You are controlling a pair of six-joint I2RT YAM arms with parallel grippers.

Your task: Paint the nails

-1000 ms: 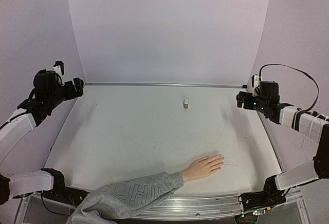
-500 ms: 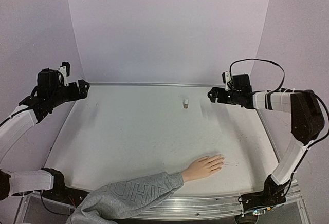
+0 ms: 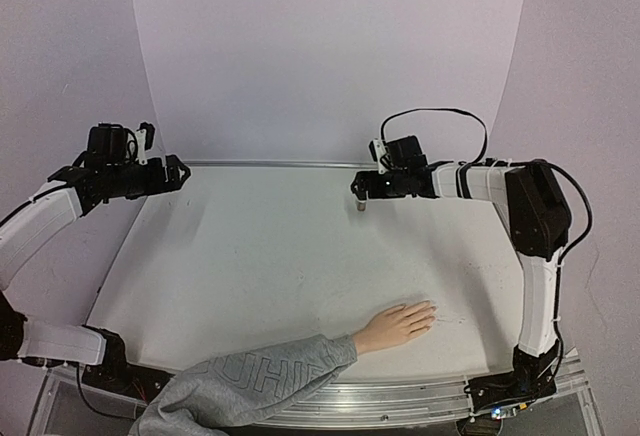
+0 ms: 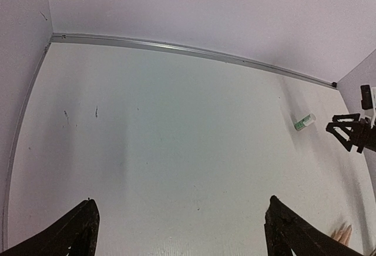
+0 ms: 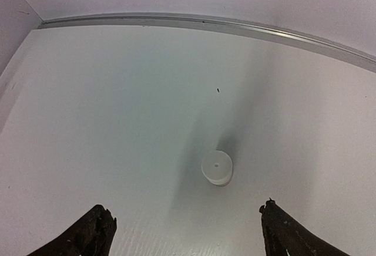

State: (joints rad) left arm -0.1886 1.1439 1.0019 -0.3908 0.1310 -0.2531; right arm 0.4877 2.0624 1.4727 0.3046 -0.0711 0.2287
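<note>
A flesh-coloured mannequin hand (image 3: 393, 326) in a grey sweatshirt sleeve (image 3: 250, 381) lies palm down at the table's front. Its pale nails (image 3: 430, 311) point right and are too small to make out; its fingertips (image 4: 342, 232) show at the lower right edge of the left wrist view. A small whitish bottle (image 3: 361, 202) stands near the back wall, also in the left wrist view (image 4: 305, 121). My right gripper (image 3: 358, 188) hovers open just above the bottle and looks down on its white cap (image 5: 217, 167). My left gripper (image 3: 176, 172) is open and empty at the far left.
A metal rail (image 3: 300, 164) runs along the back wall. The white table (image 3: 260, 256) has side edges close to both arms. My right gripper also shows in the left wrist view (image 4: 352, 134).
My right arm has swung from the right edge leftward to above the bottle. My left gripper has moved slightly right, toward the table.
</note>
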